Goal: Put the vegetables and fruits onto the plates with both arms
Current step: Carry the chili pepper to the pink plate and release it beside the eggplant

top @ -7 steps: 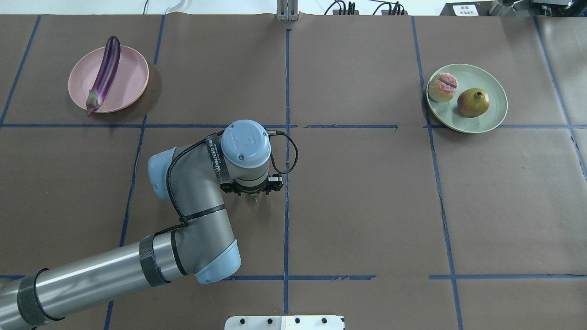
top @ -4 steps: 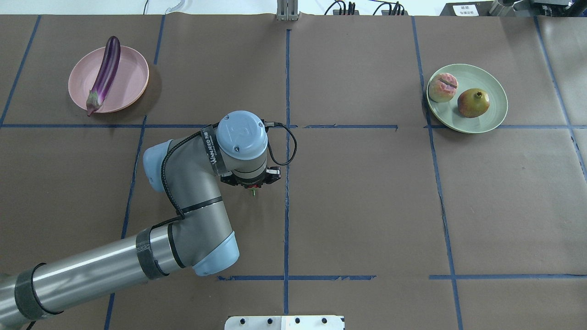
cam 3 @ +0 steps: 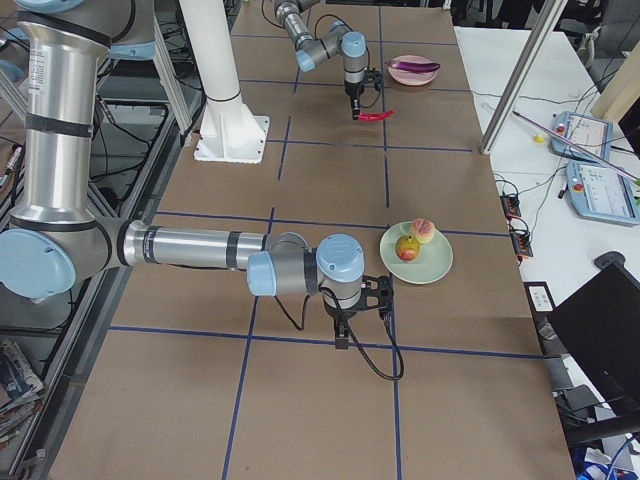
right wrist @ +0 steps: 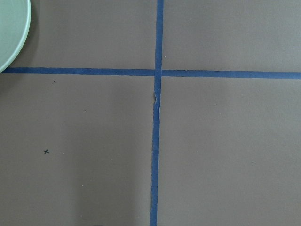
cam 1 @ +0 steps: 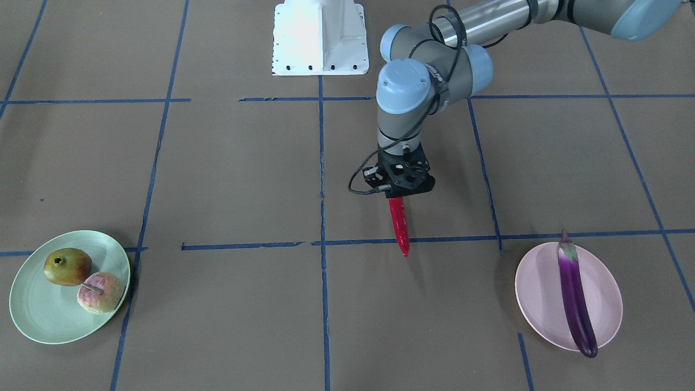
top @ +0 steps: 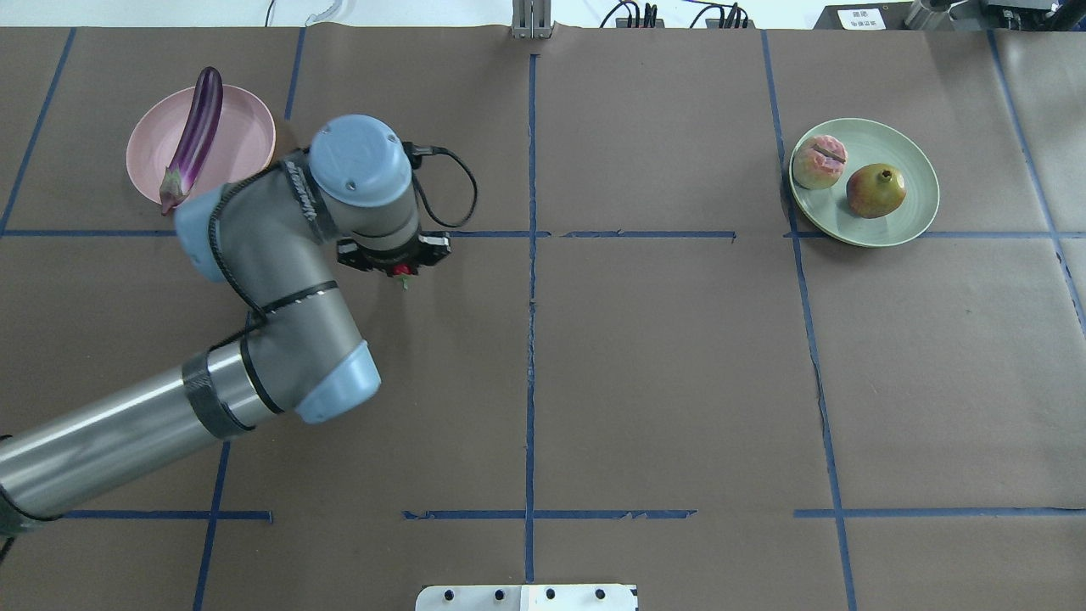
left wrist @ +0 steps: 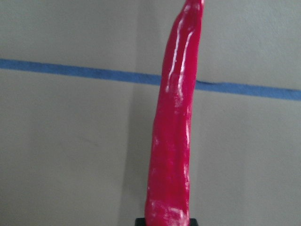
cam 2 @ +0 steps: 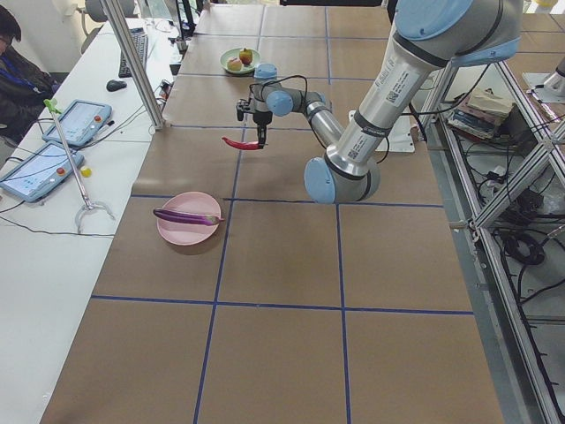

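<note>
My left gripper is shut on the stem end of the red chili pepper and holds it above the table, tip pointing away from the robot. It fills the left wrist view. In the overhead view the gripper is right of the pink plate, which holds the purple eggplant. The mint green plate at the far right holds the peach and the pomegranate. My right gripper shows only in the exterior right view, beside the green plate; it is open and empty.
The white robot base stands at the table's near edge. Blue tape lines cross the brown table cover. A side table with tablets and an upright pole stand beyond the far edge. The green plate's rim shows in the right wrist view.
My left arm has lifted the chili pepper off the table's middle and carried it left and away from the robot, toward the pink plate. The plates and their contents have not moved.
</note>
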`<state>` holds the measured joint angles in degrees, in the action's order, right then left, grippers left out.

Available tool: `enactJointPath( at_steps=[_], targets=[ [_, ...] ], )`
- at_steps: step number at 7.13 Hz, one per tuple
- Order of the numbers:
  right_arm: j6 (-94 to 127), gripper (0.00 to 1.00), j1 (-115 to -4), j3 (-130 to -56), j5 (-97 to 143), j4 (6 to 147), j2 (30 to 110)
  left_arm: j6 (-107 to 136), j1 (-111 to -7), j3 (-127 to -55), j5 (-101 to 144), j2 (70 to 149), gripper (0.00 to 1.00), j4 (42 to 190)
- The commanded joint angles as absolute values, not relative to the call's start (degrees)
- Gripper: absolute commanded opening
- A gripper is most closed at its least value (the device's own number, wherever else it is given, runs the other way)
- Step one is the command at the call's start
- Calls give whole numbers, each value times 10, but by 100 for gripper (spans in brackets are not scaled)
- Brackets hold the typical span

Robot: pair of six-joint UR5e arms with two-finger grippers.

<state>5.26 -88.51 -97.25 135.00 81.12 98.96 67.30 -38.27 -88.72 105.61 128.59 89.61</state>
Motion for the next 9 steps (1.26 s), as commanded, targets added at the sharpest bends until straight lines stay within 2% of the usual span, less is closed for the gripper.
enactJointPath(
  at_steps=[1, 2, 4, 5, 6, 7, 9],
  targets=[
    [52, 100, -885, -972, 1350, 811, 990, 490, -503, -875, 1103, 1231, 0, 896],
    [52, 100, -885, -972, 1350, 812, 990, 390, -558, -841, 1152, 1225, 1, 897],
    [54, 100, -883, -971, 1350, 811, 990, 317, -584, -761, 1156, 1223, 4, 929],
    [55, 100, -882, -970, 1350, 812, 990, 317, -584, -721, 1156, 1223, 17, 972],
    [56, 100, -881, -970, 1350, 811, 990, 317, -584, -714, 1158, 1223, 87, 987],
    [55, 100, -881, -970, 1350, 810, 990, 317, -584, -718, 1160, 1224, 100, 983],
    [54, 100, -881, -970, 1350, 809, 990, 238, -639, -756, 1232, 1196, 100, 969]
  ],
)
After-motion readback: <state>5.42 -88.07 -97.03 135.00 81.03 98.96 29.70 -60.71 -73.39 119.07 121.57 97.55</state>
